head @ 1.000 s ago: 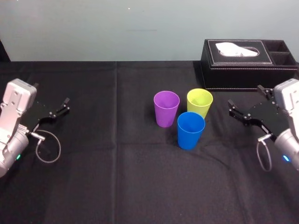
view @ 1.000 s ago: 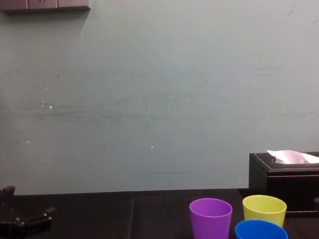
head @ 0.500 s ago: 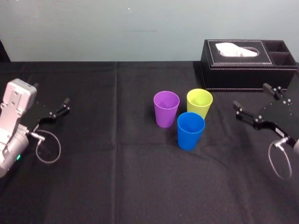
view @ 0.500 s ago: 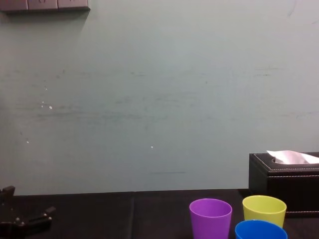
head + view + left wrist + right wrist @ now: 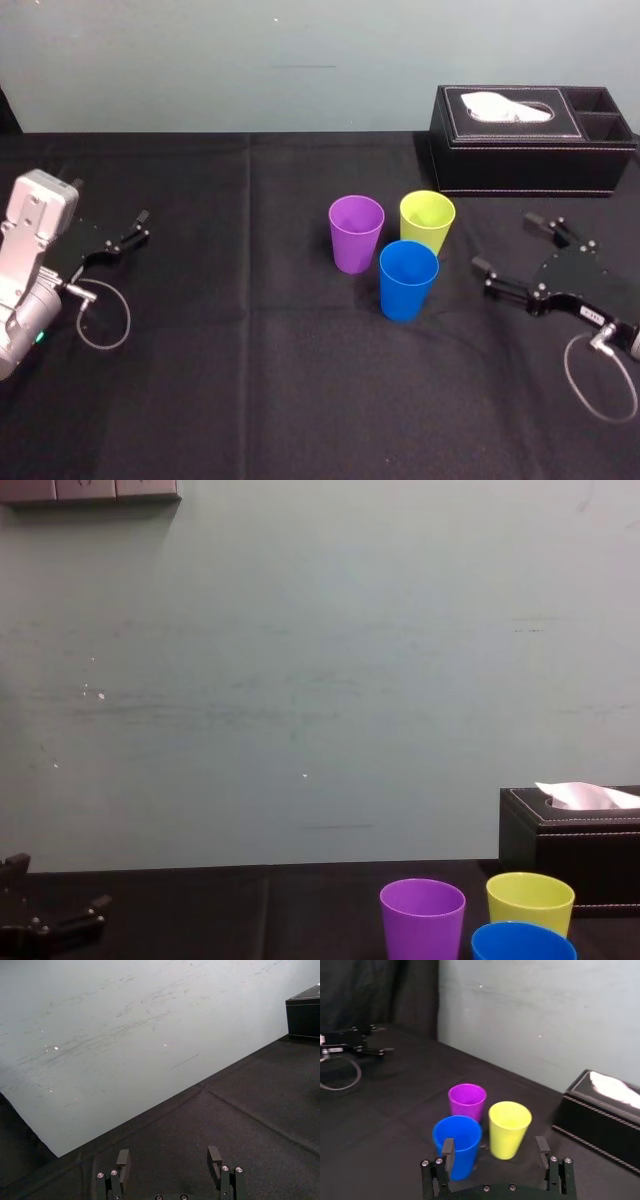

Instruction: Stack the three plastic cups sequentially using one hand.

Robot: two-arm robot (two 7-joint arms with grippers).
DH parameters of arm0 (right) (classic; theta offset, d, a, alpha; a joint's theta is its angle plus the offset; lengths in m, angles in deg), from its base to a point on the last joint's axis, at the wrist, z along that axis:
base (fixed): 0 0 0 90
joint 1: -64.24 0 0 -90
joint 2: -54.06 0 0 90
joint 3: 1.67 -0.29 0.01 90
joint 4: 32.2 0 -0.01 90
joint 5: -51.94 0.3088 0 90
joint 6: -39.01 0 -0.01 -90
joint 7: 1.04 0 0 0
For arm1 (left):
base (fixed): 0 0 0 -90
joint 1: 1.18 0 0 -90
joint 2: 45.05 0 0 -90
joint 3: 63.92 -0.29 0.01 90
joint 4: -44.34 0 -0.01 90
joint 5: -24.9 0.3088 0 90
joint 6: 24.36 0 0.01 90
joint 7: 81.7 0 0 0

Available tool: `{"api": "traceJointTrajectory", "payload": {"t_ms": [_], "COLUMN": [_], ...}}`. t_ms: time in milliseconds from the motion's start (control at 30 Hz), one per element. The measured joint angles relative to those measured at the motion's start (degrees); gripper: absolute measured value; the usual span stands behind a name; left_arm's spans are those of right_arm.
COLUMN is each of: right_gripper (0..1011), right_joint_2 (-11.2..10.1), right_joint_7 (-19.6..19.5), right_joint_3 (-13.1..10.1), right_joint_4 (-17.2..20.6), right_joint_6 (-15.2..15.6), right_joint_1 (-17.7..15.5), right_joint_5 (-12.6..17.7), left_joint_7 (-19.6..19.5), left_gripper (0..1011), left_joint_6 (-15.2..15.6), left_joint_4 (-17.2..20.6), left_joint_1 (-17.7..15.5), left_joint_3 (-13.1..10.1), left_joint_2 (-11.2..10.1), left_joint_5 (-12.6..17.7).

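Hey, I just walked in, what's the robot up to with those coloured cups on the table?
The robot looks set to stack three plastic cups with one arm. The purple cup, blue cup and yellow-green cup stand upright, close together on the black table, none nested yet. The right pincer is open just to the right of the blue cup, holding nothing. The left pincer sits open and idle at the table's left side.

- A scuffed pale green wall (image 5: 300,680) is rising behind a black-draped table (image 5: 250,400);
- a black tissue box (image 5: 530,150) is sitting just before that wall;
- a dark curtain (image 5: 380,990) is hanging beside that wall.
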Motion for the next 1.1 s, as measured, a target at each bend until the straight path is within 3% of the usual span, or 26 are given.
{"api": "traceJointTrajectory", "payload": {"t_ms": [267, 633, 1100], "right_gripper": [1003, 1003, 1003], "right_joint_2": [1.27, 4.18, 9.39], "right_joint_7": [2.05, 2.37, 2.47], "right_joint_3": [0.94, 3.60, 5.22], "right_joint_4": [-0.32, -2.40, -6.04], "right_joint_6": [1.19, 2.65, 3.03], "right_joint_1": [-0.54, 0.25, 2.48], "right_joint_5": [-0.18, -4.34, -7.84], "left_joint_7": [0.00, 0.00, 0.00], "left_gripper": [1011, 1011, 1011], "left_joint_6": [0.00, 0.00, 0.00], "left_joint_4": [0.00, 0.00, 0.00], "left_joint_1": [0.00, 0.00, 0.00], "left_joint_3": [0.00, 0.00, 0.00], "left_joint_2": [0.00, 0.00, 0.00], "left_joint_5": [0.00, 0.00, 0.00]}}
